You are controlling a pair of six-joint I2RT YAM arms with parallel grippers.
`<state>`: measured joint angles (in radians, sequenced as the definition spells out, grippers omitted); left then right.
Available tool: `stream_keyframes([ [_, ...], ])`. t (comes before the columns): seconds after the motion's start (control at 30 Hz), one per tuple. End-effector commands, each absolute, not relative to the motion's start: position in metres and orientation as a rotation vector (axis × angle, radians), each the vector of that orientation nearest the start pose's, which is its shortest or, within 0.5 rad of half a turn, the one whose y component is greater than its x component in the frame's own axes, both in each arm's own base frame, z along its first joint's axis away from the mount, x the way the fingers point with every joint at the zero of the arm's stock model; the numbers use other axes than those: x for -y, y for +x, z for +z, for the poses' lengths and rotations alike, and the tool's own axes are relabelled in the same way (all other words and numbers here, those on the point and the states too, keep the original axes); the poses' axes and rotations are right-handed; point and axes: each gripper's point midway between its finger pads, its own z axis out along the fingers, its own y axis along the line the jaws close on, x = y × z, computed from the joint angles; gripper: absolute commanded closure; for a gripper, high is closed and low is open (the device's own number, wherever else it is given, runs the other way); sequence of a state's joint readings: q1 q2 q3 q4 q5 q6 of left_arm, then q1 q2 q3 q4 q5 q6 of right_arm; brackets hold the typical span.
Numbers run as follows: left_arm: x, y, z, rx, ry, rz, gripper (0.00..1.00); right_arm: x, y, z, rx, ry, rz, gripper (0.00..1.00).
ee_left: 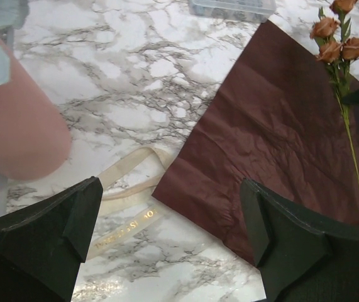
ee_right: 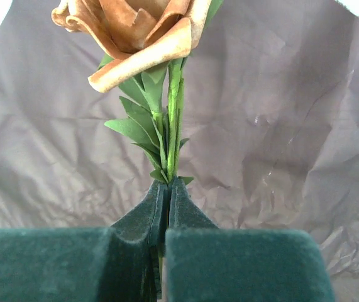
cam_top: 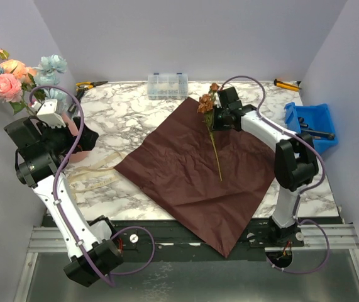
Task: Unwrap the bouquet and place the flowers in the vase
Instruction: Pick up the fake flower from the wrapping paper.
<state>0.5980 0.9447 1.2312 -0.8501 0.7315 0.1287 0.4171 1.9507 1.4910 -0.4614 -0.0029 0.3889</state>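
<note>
Right claw (ee_right: 166, 192) clamps the orange flower (ee_right: 138, 31) by its stem, just under the bloom.

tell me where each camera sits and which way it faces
Top external: above and behind the bases, looking down on the marble table, maroon sheet, left arm and right arm.
Left wrist: on the left arm, looking down at the table; the open left hand frames the beige ribbon, with the vase at the left.
Right wrist: looking along the shut right hand at the brownish orange flower it grips, sheet behind.
Shared: top and left wrist both show sheet, ribbon, flower.
</note>
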Motion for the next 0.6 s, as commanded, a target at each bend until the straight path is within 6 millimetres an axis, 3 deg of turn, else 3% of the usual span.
stream_keyframes([
  [0.0, -0.012, 0.257, 0.323, -1.952, 0.068, -0.450, 0.01, -0.228, 0.432, 0.137, -2.356, -0.183, 0.488, 1.00],
  [0.17, 0.028, 0.246, 0.340, -1.865, 0.217, -0.692, 0.01, -0.251, 0.418, 0.205, -2.106, -0.341, 0.698, 1.00],
  [0.3, 0.062, 0.227, 0.364, -1.741, 0.379, -0.922, 0.01, -0.274, 0.385, 0.264, -1.872, -0.553, 0.903, 1.00],
  [0.43, 0.081, 0.216, 0.381, -1.660, 0.492, -1.050, 0.01, -0.296, 0.348, 0.295, -1.762, -0.757, 1.126, 1.00],
  [0.57, 0.089, 0.230, 0.379, -1.709, 0.481, -1.088, 0.01, -0.309, 0.315, 0.313, -1.652, -0.894, 1.352, 1.00],
])
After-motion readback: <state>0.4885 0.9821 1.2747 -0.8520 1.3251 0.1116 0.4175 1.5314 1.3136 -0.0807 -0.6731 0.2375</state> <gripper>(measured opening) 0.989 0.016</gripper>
